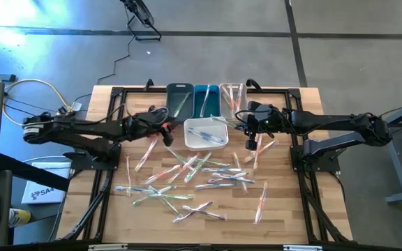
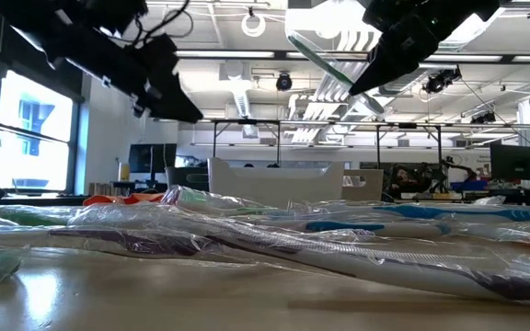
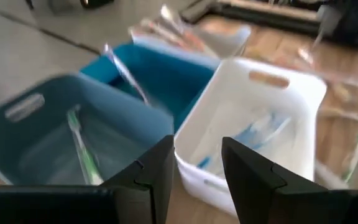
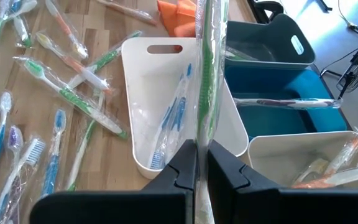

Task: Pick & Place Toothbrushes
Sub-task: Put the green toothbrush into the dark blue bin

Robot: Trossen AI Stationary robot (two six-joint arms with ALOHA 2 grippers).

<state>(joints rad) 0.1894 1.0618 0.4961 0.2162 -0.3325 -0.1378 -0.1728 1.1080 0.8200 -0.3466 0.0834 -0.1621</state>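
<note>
While loose toothbrushes (image 1: 187, 178) litter the tabletop (image 1: 285, 216) in front of the white bin (image 1: 206, 133), right gripper (image 4: 202, 163) hangs just right of that bin, jaws clenched on a green toothbrush (image 4: 206, 74). Left gripper (image 3: 196, 163) hovers beside it, jaws released, empty.

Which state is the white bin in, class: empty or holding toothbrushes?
Holding toothbrushes. The white bin has blue-handled wrapped toothbrushes lying inside it, seen in the right wrist view and the high view.
</note>
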